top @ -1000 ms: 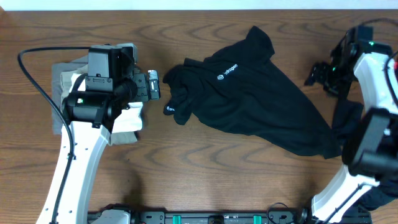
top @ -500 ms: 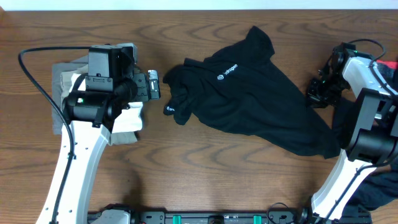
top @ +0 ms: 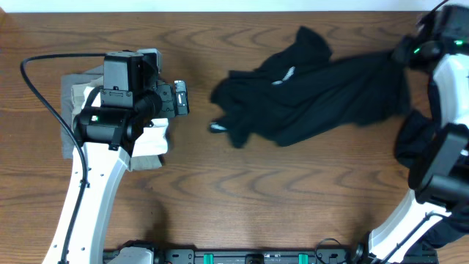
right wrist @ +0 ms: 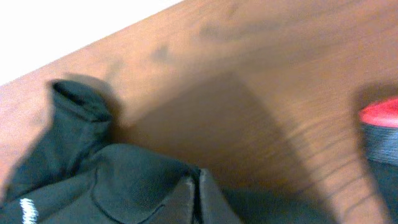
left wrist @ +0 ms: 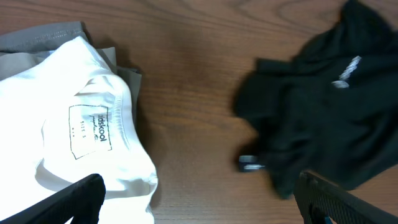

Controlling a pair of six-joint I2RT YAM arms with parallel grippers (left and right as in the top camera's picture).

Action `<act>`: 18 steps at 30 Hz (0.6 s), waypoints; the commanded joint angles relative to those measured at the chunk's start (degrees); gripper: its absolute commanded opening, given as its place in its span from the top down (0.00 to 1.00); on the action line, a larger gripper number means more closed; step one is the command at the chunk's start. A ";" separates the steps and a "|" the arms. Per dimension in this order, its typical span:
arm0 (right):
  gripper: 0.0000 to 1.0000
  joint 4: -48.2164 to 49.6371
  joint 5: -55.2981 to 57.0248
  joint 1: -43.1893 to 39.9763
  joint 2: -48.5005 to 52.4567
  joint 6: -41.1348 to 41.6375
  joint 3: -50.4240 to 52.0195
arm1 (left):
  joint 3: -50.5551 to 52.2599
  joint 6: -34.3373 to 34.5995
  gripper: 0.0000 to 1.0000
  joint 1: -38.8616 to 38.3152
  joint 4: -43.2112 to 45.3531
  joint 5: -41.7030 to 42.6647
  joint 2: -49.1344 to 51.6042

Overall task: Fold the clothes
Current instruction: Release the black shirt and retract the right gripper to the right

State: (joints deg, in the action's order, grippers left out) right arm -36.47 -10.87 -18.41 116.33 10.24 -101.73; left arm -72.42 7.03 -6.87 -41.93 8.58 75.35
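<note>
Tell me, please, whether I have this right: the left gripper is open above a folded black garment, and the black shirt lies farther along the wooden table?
Not quite. The folded garment under the open left gripper is white, lying on grey cloth, as the left wrist view shows. The black shirt does lie farther along the wooden table.

Three lots of clothing are lying on the table (top: 242, 205).
The folded stack (top: 150, 139) is sitting at the left, partly under the left arm (top: 110, 125). The loose shirt (top: 315, 95) is sprawling right of centre, with the left gripper (top: 183, 99) hanging between them.
</note>
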 commanded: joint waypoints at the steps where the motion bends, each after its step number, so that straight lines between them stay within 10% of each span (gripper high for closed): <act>1: 0.50 -0.57 0.33 -1.92 0.63 0.63 -0.15 | -0.94 -0.96 0.02 -0.24 0.15 -0.26 0.26; 7: 0.61 -10.62 6.34 -5.70 0.74 3.91 -0.15 | -0.94 -0.96 0.02 -0.24 -0.04 -0.26 0.26; 11: 0.97 -19.04 12.48 -9.84 0.81 10.95 0.39 | -0.94 -0.96 0.02 -0.24 -0.02 -0.26 0.31; 18: 0.99 -22.73 7.50 -13.25 0.94 12.70 11.32 | -0.94 -0.96 0.02 -0.24 0.39 -0.26 1.33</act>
State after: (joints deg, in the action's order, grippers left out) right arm -58.89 -2.13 -32.05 116.53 20.64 -95.04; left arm -72.42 7.03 -6.87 -41.78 8.58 75.64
